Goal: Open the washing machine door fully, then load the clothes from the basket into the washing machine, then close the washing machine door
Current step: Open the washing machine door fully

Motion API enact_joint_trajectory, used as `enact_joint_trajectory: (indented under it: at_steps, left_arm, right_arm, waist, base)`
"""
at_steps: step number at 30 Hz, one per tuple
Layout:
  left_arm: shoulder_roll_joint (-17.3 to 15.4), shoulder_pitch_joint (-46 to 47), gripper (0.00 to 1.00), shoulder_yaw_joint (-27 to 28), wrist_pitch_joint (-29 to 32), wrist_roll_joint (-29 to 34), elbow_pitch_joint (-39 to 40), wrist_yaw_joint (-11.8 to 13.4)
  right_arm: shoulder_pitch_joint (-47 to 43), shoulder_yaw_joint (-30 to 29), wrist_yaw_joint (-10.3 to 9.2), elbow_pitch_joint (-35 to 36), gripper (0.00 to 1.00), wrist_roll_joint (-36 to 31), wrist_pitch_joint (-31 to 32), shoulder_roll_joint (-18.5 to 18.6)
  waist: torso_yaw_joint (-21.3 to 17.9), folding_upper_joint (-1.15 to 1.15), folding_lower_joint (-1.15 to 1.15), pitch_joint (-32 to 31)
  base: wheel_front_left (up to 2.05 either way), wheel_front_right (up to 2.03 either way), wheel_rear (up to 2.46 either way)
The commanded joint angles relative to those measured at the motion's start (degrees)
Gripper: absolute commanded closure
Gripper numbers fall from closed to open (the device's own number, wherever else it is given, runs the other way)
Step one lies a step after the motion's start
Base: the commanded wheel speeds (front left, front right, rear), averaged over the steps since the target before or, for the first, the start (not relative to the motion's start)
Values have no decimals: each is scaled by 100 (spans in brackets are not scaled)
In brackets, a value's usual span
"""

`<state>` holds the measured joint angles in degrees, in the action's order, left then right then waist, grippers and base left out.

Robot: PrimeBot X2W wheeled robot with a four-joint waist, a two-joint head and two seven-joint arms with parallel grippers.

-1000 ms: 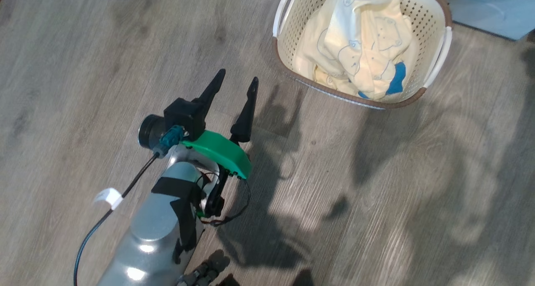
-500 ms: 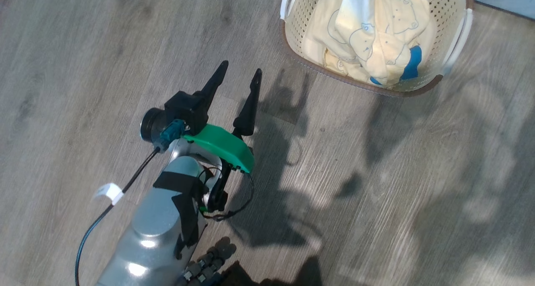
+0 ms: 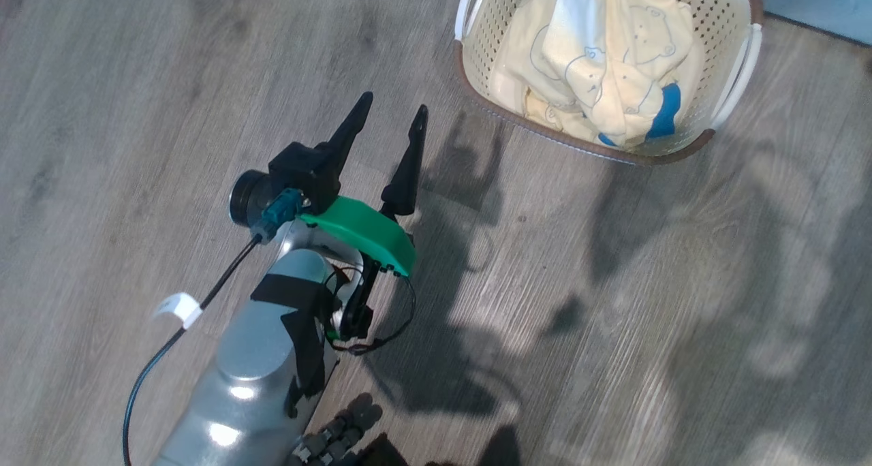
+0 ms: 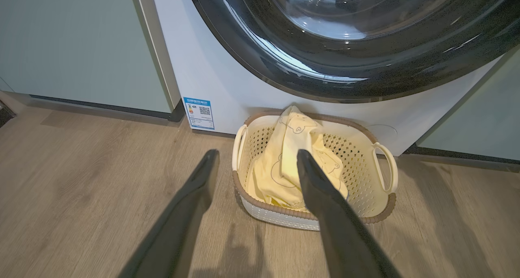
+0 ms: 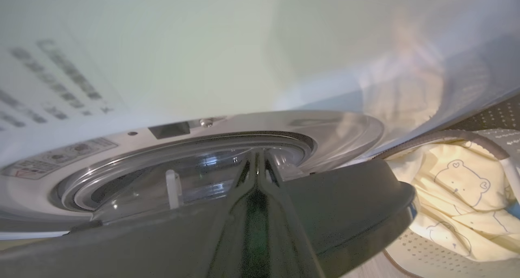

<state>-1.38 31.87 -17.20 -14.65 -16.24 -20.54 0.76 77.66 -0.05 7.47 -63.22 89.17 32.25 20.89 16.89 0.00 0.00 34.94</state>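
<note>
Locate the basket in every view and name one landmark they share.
Head view: the basket sits top right, on the floor.
Left wrist view: the basket sits lower centre, right against the washing machine.
Right wrist view: the basket lies at the lower right edge, partly cut off.
Shared landmark: the bear-printed clothes lying in it.

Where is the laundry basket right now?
The basket sits on the floor at the head view's upper right, right of the left end effector; the left wrist view shows it below the washing machine door.
</note>
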Motion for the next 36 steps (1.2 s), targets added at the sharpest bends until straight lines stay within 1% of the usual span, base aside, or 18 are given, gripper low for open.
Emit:
enact_joint_trajectory:
  at_steps: [1, 16, 29, 36]
  left_arm:
    - [-150, 15, 0, 144, -35, -36, 128, 36]
    - [-150, -148, 0, 333, -35, 132, -45, -68]
    - [-150, -427, 0, 438, -35, 269, -188, -145]
    - [-150, -538, 0, 532, -35, 334, -279, -199]
  right_arm:
    - [9, 93, 2, 241, 100, -23, 152, -221]
    - [-891, 310, 2, 547, 100, -12, 757, -476]
    - [-1694, 528, 2, 666, 100, -94, 1004, -648]
    - [-2084, 580, 2, 769, 100, -39, 1131, -810]
  waist:
    - [-10, 0, 0, -38]
    - [-153, 0, 0, -641]
    - [-227, 0, 0, -1258]
    - [-227, 0, 0, -1548]
  base:
    - [0, 0, 0]
    - [0, 0, 0]
    - [0, 0, 0]
    - [0, 0, 0]
